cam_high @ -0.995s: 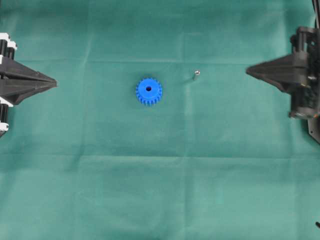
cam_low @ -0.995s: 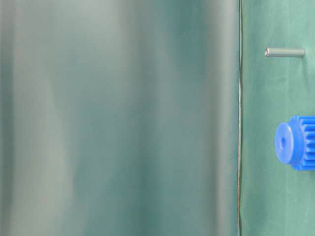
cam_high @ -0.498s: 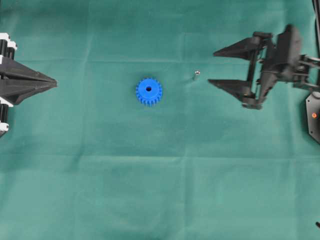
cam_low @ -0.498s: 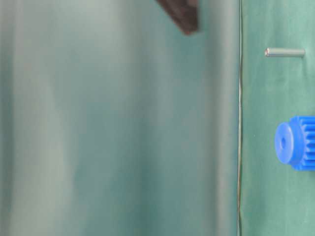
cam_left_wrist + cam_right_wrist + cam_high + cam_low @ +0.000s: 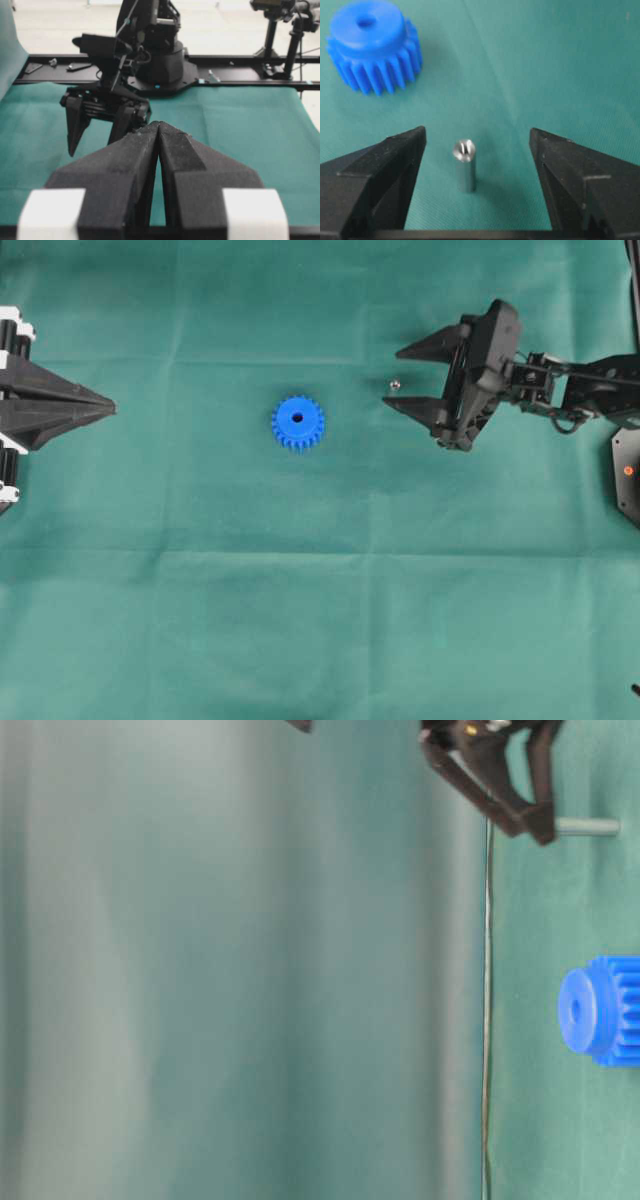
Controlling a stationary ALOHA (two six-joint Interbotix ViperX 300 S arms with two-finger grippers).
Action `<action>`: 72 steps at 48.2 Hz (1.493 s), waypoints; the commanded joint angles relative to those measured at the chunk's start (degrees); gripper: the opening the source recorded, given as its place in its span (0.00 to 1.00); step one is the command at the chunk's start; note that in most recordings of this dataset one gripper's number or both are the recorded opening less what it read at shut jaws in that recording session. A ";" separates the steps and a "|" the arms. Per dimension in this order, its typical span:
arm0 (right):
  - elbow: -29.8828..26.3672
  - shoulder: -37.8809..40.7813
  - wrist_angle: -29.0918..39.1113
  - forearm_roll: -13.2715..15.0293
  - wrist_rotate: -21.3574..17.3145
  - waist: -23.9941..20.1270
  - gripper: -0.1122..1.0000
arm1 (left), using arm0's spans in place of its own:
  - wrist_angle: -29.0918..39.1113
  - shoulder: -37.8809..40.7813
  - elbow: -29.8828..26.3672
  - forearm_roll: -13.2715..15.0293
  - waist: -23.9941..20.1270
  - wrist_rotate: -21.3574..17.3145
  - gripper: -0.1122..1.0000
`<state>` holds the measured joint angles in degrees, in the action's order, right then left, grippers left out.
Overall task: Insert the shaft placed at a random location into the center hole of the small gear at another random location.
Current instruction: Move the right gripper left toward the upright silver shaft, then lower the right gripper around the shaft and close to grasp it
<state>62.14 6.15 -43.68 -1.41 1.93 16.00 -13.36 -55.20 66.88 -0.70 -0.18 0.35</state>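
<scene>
My right pincer stood wide open around the upright shaft, seemingly untouched. The small gear lay apart; my left pincer was closed.

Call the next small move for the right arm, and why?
Probably close on the shaft: it stands upright between the right gripper's open fingers, untouched, slightly nearer one finger. The small gear lies apart with its center hole free.

One blue small gear, one shaft, two pincers, one green cloth
</scene>
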 commanded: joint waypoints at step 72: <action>-3.43 -15.82 16.00 0.97 0.44 -1.41 0.22 | 1.14 0.44 -1.05 -0.18 -0.09 0.09 0.10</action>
<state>59.77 -8.70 -27.51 -0.53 1.93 14.77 -11.87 -55.11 66.88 -0.79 -0.18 0.35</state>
